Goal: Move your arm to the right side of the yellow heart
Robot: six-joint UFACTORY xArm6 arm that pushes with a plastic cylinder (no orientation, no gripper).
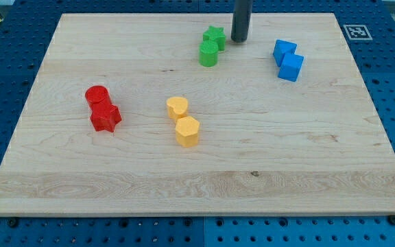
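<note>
Nearest you sits the yellow hexagon [187,130], touching the yellow heart [177,106] just behind it, both left of centre; red blocks [102,108] lie further left. Far off, right of the green pair [211,46], my tip [239,40] stands; it has no fingers to open or close. You're at the approach: bring it nearer and leftward, stopping right of the heart.

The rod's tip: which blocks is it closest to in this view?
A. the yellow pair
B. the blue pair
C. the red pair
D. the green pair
D: my tip stands just to the view's right of the green star and green cylinder, well above the yellow heart.
</note>
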